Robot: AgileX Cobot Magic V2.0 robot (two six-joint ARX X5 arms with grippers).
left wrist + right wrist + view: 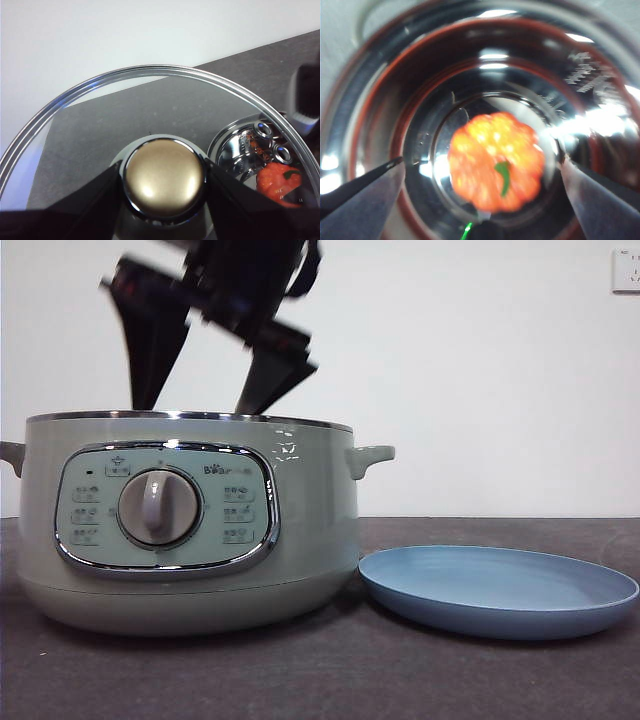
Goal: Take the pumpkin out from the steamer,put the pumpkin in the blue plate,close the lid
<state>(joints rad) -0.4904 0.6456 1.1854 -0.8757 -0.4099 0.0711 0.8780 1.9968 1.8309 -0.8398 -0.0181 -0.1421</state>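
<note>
The right hand [480,170], released and wide, hangs directly above the pumpkin [495,160] in the steamer [190,530]; the left hand [162,175] grasps the lid [150,125] by its knob.

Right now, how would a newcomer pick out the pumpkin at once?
Find the steamer, the big sage-green pot left of the blue plate. Look down into its shiny bowl, where the right gripper hangs with open jaws. The pumpkin lies on the bottom: the only orange thing, ribbed, with a green stem.

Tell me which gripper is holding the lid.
The left gripper, shut on the lid's knob; the right gripper hangs open over the pumpkin.
</note>
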